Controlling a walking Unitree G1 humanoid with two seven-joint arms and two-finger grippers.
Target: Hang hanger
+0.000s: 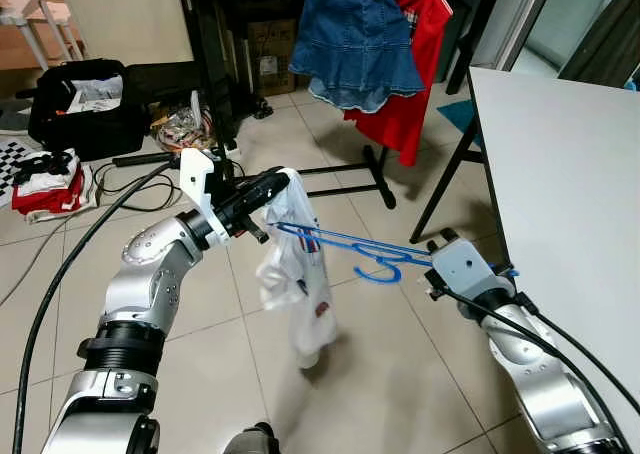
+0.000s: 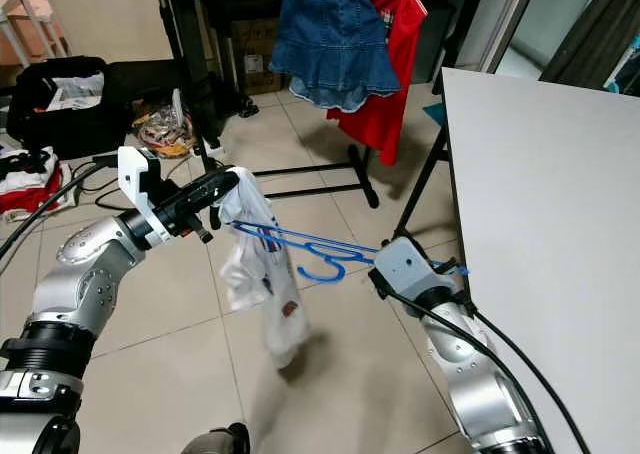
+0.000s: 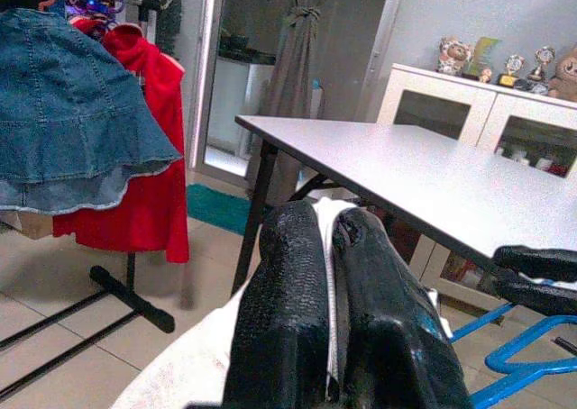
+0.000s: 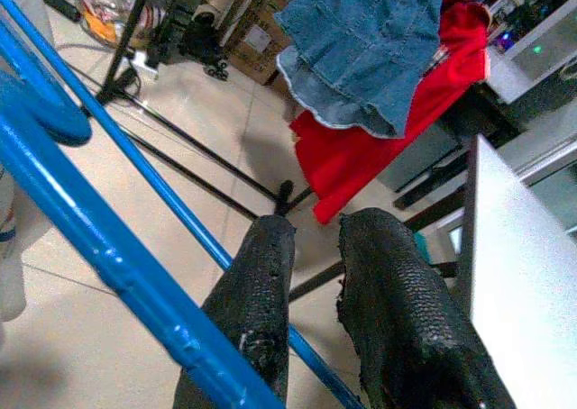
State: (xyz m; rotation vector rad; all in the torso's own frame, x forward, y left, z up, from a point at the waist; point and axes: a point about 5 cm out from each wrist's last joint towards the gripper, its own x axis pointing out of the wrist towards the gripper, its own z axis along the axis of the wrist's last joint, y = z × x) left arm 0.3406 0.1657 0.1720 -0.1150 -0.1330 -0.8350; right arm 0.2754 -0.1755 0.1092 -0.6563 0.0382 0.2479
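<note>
A white shirt [image 1: 293, 274] hangs over the tiled floor from my left gripper, behind one end of a blue hanger [image 1: 352, 242]. My left gripper [image 1: 283, 186] is shut on the shirt's top edge, with white cloth pinched between its fingers [image 3: 279, 292]. The hanger runs level from the shirt to my right gripper [image 4: 315, 224], which is shut on its other end near the table's corner. Its hook curls under the bar in mid-air. The blue hanger's bars [image 4: 108, 247] cross in front of the right fingers.
A black clothes rack [image 1: 375, 179] stands ahead, holding a denim skirt [image 1: 355, 44] and a red garment [image 1: 410, 84]. A white table [image 1: 570, 174] fills the right side. A black open suitcase [image 1: 85, 109], clothes and cables lie on the floor at the left.
</note>
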